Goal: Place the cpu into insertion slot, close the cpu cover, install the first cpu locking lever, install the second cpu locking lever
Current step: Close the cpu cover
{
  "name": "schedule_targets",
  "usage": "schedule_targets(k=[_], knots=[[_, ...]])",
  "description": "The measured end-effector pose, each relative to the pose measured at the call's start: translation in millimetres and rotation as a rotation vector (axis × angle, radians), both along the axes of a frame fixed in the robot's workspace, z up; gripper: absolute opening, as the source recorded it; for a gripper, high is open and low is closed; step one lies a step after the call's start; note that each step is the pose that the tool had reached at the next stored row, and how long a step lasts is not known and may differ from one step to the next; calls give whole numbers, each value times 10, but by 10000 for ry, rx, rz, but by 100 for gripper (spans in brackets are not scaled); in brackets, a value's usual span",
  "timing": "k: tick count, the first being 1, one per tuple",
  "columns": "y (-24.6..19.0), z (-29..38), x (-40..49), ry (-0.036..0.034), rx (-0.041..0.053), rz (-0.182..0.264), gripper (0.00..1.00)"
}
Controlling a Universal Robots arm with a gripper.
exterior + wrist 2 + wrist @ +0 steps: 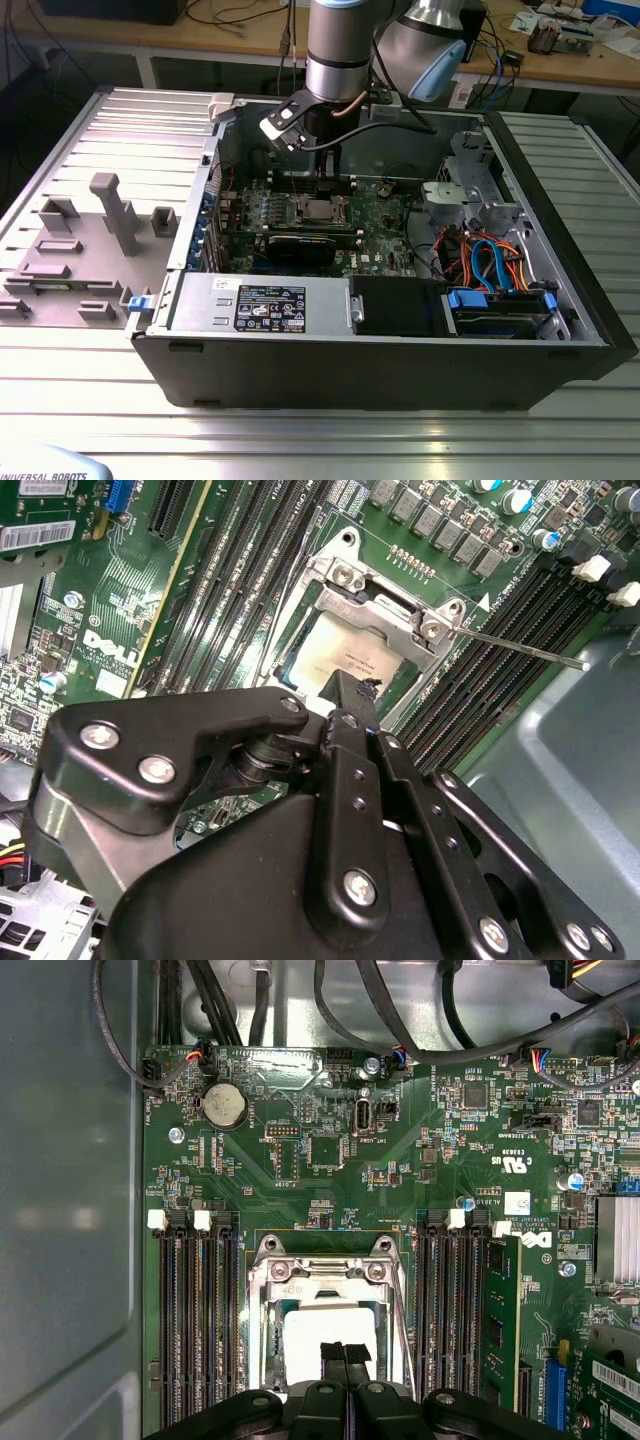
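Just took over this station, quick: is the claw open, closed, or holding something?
Claw: closed, fingers pressed together with nothing seen between them, tips over the cpu in the first wrist view.

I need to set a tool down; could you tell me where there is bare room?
The ribbed metal table is bare along the black computer case's near side and at the exterior view's right. Cables, memory slots and the hand crowd the green motherboard.
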State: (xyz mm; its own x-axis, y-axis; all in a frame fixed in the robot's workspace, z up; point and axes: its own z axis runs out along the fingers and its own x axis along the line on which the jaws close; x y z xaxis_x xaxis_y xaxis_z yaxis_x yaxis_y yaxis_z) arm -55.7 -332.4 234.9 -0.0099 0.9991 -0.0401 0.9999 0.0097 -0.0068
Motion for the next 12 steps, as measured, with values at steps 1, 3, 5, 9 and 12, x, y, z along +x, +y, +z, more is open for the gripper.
schedule_targets(k=[1, 3, 5, 9, 12], knots=[[0, 0, 0, 2, 0, 0, 11], [0, 0, 0, 124, 1, 0, 11], [0, 0, -1, 125, 0, -1, 11], [-1, -11, -42, 125, 0, 53, 11], [0, -56, -109, 129, 0, 188, 11]])
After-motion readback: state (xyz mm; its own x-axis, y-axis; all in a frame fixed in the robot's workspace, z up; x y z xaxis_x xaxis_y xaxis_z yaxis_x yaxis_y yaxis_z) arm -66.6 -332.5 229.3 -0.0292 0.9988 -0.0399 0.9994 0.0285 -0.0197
